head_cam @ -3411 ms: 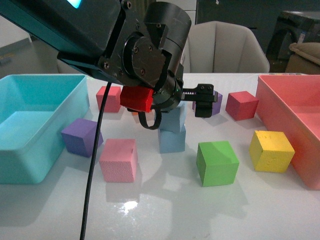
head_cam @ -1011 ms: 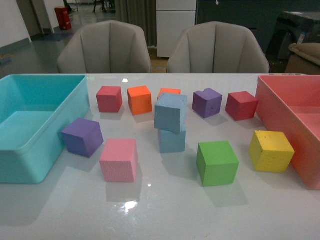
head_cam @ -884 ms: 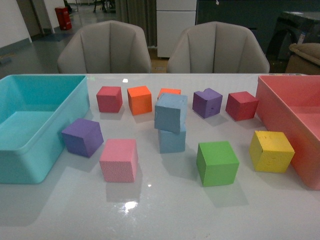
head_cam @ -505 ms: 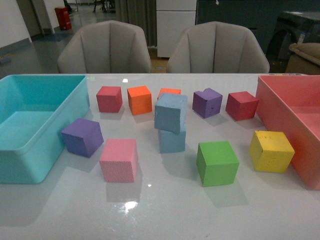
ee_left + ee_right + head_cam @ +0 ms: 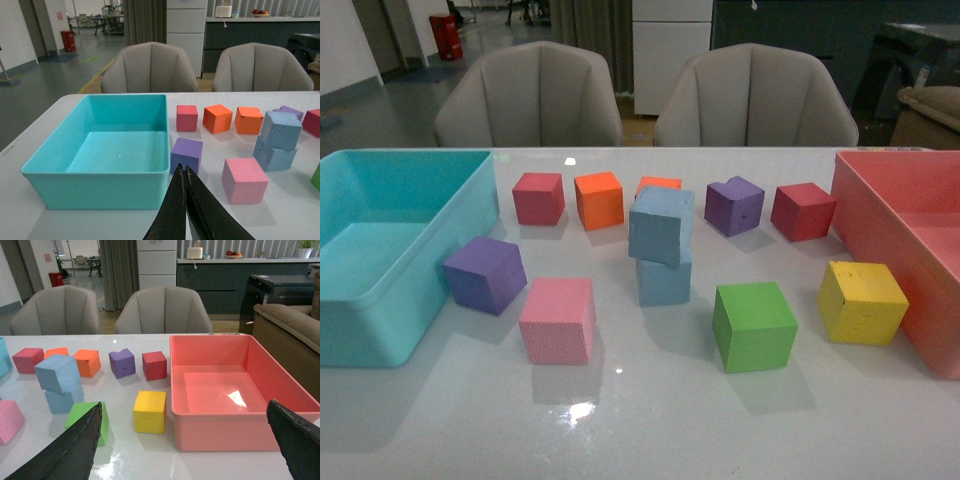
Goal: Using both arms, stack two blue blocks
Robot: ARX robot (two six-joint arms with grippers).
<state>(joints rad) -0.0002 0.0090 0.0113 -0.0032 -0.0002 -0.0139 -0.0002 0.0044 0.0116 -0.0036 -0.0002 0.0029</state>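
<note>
Two pale blue blocks stand stacked mid-table: the upper blue block (image 5: 661,224) sits tilted and skewed on the lower blue block (image 5: 665,279). They also show in the left wrist view, upper (image 5: 281,130) on lower (image 5: 274,155), and in the right wrist view, upper (image 5: 57,373) on lower (image 5: 61,401). No arm shows in the front view. My left gripper (image 5: 183,171) is shut and empty, pulled back near the table's front by the turquoise bin. My right gripper (image 5: 190,427) is open and empty, well back from the blocks, in front of the pink bin.
A turquoise bin (image 5: 380,318) stands left, a pink bin (image 5: 880,200) right. Around the stack lie a purple cube (image 5: 485,273), pink cube (image 5: 558,319), green cube (image 5: 754,326), yellow cube (image 5: 862,302), and a back row of red, orange and purple cubes.
The arm that hung over the stack 3.4 s ago has gone from the front view. Over the last second nothing has moved; the stack stands on its own.
</note>
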